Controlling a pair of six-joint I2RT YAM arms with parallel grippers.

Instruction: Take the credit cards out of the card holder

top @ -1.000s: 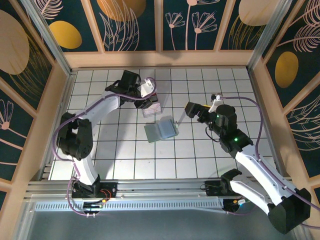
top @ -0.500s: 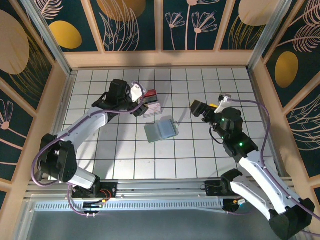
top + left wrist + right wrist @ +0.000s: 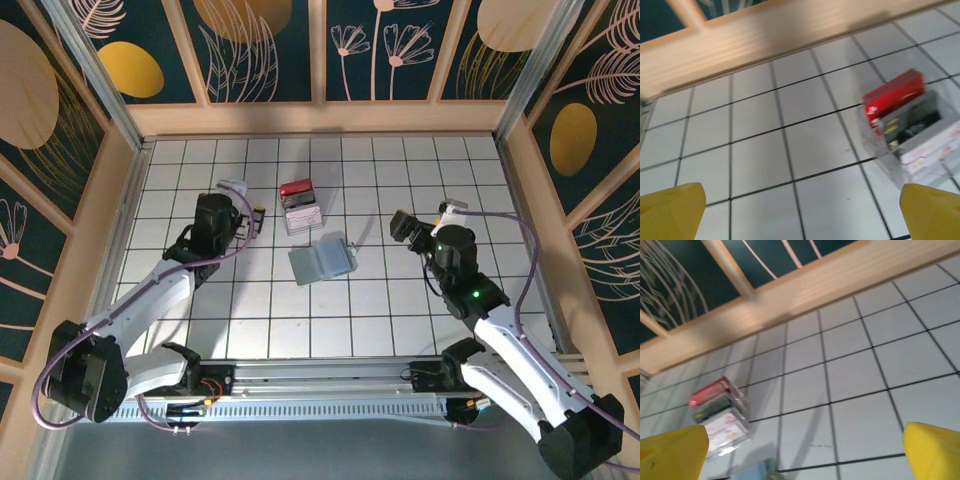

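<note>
as the card holder (image 3: pixel 322 262) lay open on the tiled table (image 3: pixel 380 310) beside the red-topped block (image 3: pixel 300 205), with the left gripper (image 3: pixel 254 221) and right gripper (image 3: pixel 398 223) off it, fingers spread and empty, i reckoned one should pin a leaf while the other teased a card out.

Matt card holder (image 3: pixel 322 261), glossy red-topped block (image 3: pixel 300 205) with clear plastic base, smooth tiled floor (image 3: pixel 400 300), wooden frame (image 3: pixel 320 117)
</note>
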